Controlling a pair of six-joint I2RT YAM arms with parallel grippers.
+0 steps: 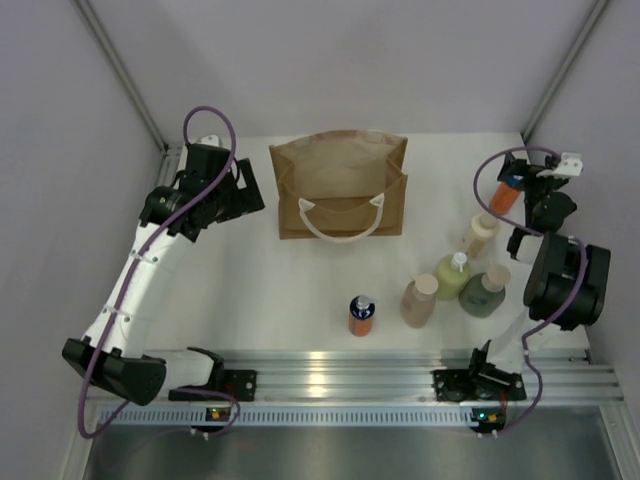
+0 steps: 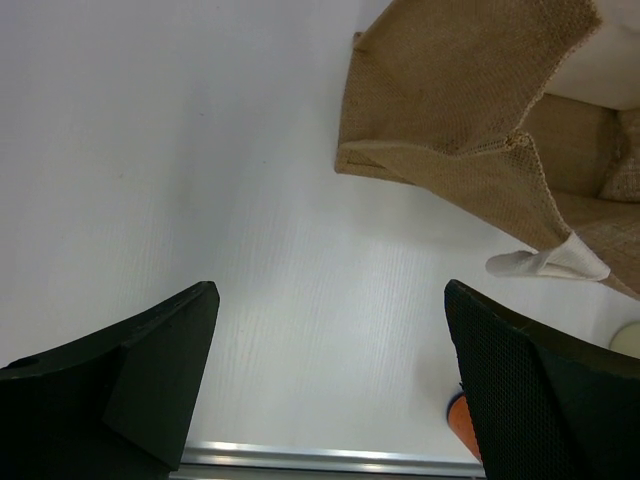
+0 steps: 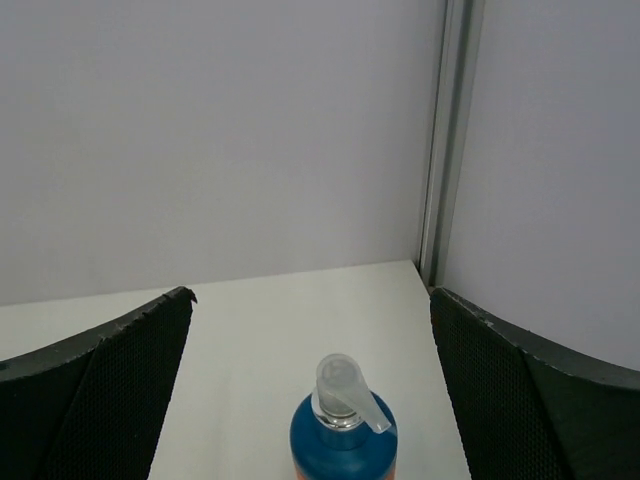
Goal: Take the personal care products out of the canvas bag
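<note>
Since the right jaws stand spread on either side of the orange bottle (image 1: 507, 195), touching neither flank, I judge it set down: rise straight up so nothing clips the blue cap (image 3: 340, 440). That bottle sits at two o'clock on the worktop (image 1: 300, 270), five other bottles (image 1: 452, 277) around five, the canvas bag (image 1: 340, 185) at twelve. At ten, the left jaws hang spread, empty.

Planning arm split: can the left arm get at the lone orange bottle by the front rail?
Probably yes. The left tool is open beside the bag, and only bare table lies between it and the orange bottle; other bottles stand further right.
</note>
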